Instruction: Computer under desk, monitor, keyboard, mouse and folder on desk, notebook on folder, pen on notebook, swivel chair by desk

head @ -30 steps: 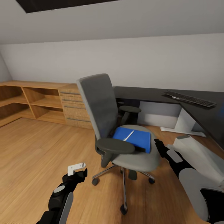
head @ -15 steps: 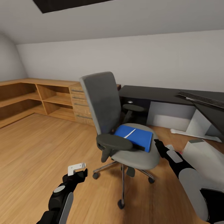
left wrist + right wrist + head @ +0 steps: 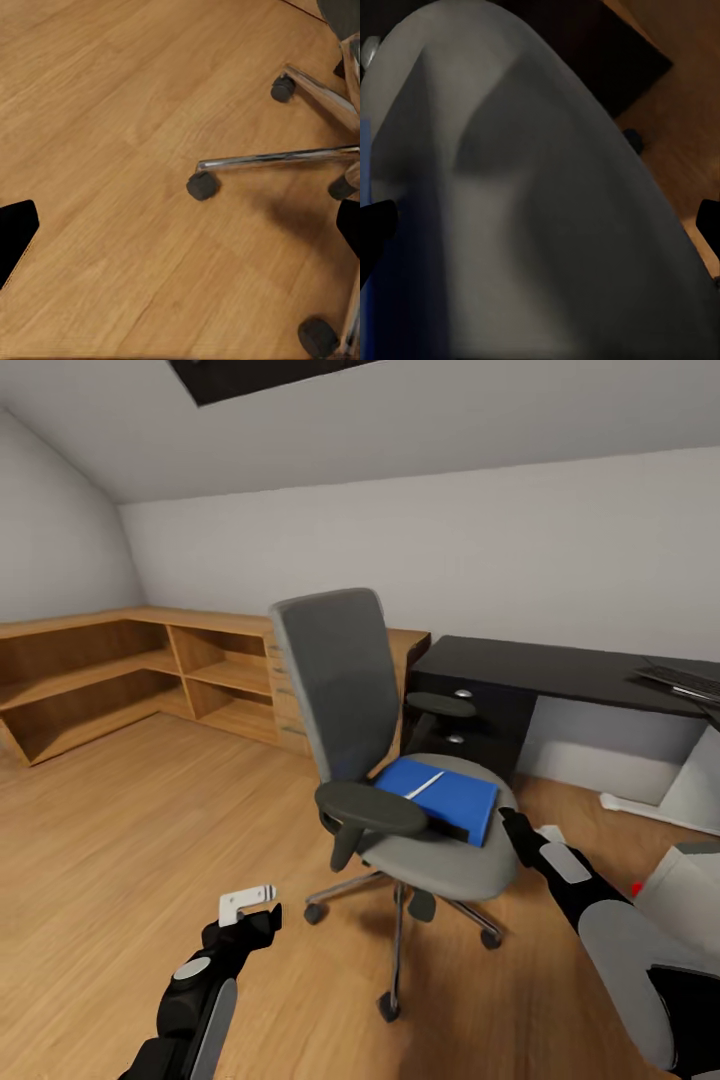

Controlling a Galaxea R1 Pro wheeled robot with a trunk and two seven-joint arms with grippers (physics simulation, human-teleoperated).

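My head view had swung left. My right gripper (image 3: pixel 510 823), jaw state indeterminate, sat at the swivel chair (image 3: pixel 400 760) seat edge; my left gripper (image 3: pixel 245 905) hung open.

No readable text, label, brand, number or sign appears on anything.

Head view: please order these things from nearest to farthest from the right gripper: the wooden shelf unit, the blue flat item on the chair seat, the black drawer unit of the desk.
From the right gripper:
1. The blue flat item, on the swivel chair seat, right beside the gripper.
2. The black drawer unit, behind the chair, under the desk top.
3. The wooden shelf unit, far off along the left wall.
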